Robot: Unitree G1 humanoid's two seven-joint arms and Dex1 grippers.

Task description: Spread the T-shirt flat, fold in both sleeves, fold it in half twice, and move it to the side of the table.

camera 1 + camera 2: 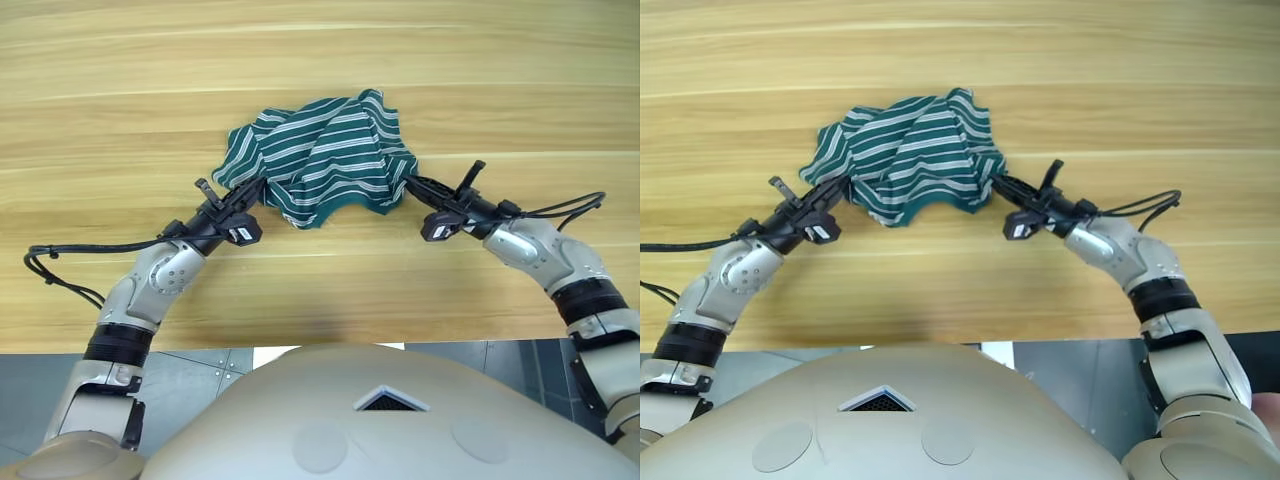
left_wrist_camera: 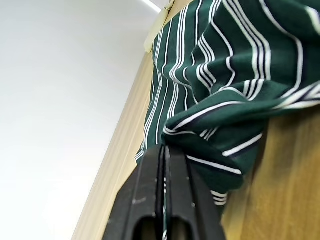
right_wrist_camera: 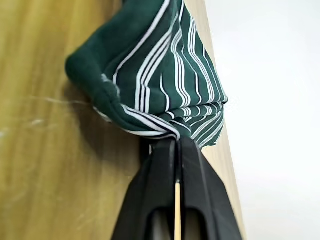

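On table (image 1: 150,80) centre: T-shirt (image 1: 320,160), green striped, bunched in a heap, left gripper (image 1: 254,191) and right gripper (image 1: 408,182) each clamped on its near edge at opposite sides; step judged spreading flat, next likely drawing both grips apart to tauten cloth.

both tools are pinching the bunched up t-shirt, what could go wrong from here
1. The T-shirt is a crumpled heap on the table. The left tool and right tool each pinch a bunched fold at its near edge, so pulling apart may only stretch a twisted clump rather than spread it flat.
2. Both pinches look shallow, right at the tips, so cloth may slip from one tool under tension.
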